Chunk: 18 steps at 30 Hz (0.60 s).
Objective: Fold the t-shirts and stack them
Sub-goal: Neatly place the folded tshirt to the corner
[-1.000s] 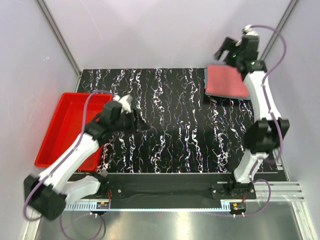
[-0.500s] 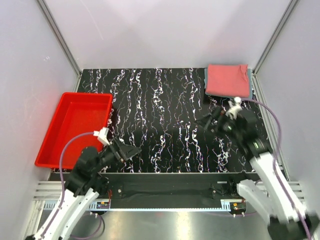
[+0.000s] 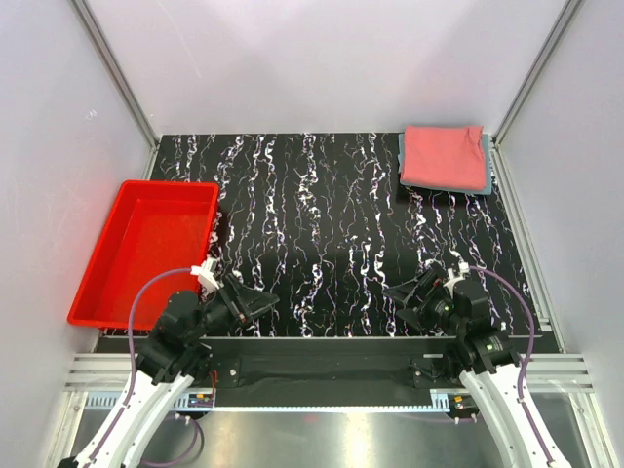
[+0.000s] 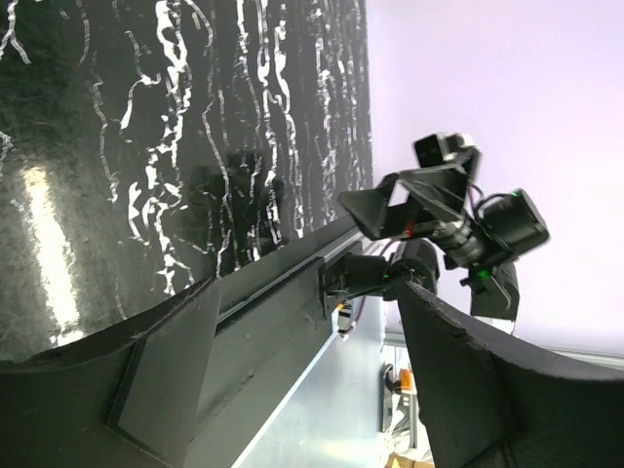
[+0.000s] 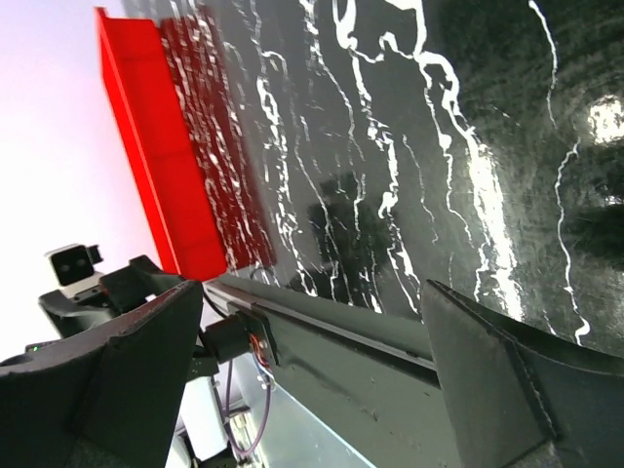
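**Top external: both my tools low at the near edge, t-shirts stacked far right**

Top external: my left tool (image 3: 255, 300) and my right tool (image 3: 405, 297) hover low over the near edge of the desk (image 3: 331, 224). They point toward each other and are well apart. A folded pink t-shirt (image 3: 445, 156) lies in the far right corner on top of a grey-blue t-shirt (image 3: 486, 171), of which only a thin edge shows. The red bin (image 3: 171, 183) sits at the desk's left edge.

Left wrist: my left fingers (image 4: 166, 370) are spread wide with nothing between them. The right tool shows beyond them, above the desk's front rail.

Right wrist: my right fingers (image 5: 497, 370) are likewise spread wide and grip nothing. The red bin shows beyond them.
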Tool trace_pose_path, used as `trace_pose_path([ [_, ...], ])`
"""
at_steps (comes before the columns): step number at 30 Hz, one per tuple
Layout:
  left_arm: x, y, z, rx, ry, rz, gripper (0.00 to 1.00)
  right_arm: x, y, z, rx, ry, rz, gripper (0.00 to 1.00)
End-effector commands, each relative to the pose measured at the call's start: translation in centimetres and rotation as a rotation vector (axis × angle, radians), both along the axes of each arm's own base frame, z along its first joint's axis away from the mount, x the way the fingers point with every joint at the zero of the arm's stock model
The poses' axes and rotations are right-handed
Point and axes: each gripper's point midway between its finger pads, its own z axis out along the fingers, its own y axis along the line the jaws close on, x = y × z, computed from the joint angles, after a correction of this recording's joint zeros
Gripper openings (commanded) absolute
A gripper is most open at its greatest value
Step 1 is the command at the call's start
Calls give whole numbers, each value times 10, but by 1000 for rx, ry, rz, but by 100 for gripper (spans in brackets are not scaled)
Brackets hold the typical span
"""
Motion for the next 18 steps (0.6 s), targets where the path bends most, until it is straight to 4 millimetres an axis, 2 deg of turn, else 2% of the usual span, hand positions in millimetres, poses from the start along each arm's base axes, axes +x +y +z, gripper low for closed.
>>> trace_pose_path([
  [1, -6, -3, 40, -132, -176, -29, 80, 8, 7, 20, 15, -64, 38, 100],
  [3, -6, -5, 30, -131, -152, -44, 80, 12, 8, 15, 13, -64, 45, 100],
  [4, -7, -6, 27, -130, -147, -51, 80, 11, 9, 2, 11, -33, 46, 100],
  [6, -9, -9, 19, -126, -131, -74, 80, 14, 10, -5, 32, -13, 34, 100],
  [7, -8, -10, 11, -120, -113, -78, 80, 12, 10, -18, 35, 18, 31, 100],
  [10, -10, -13, -1, -119, -82, -101, 80, 10, 12, -28, 70, 47, 16, 100],
  [13, -10, -14, -4, -124, -73, -107, 81, 10, 8, -24, 59, 19, -1, 100],
  [14, -10, -15, -3, -130, -80, -110, 81, 6, 6, -29, 47, 38, -8, 100],
  [16, -10, -16, -3, -143, -78, -115, 81, 5, 7, -23, 71, -1, -5, 99],
  [17, -11, -18, 3, -163, -100, -132, 81, 1, 7, -26, 79, 18, -7, 100],
  [18, -11, -20, -1, -182, -83, -142, 81, -2, 8, -24, 86, 15, 4, 100],
])
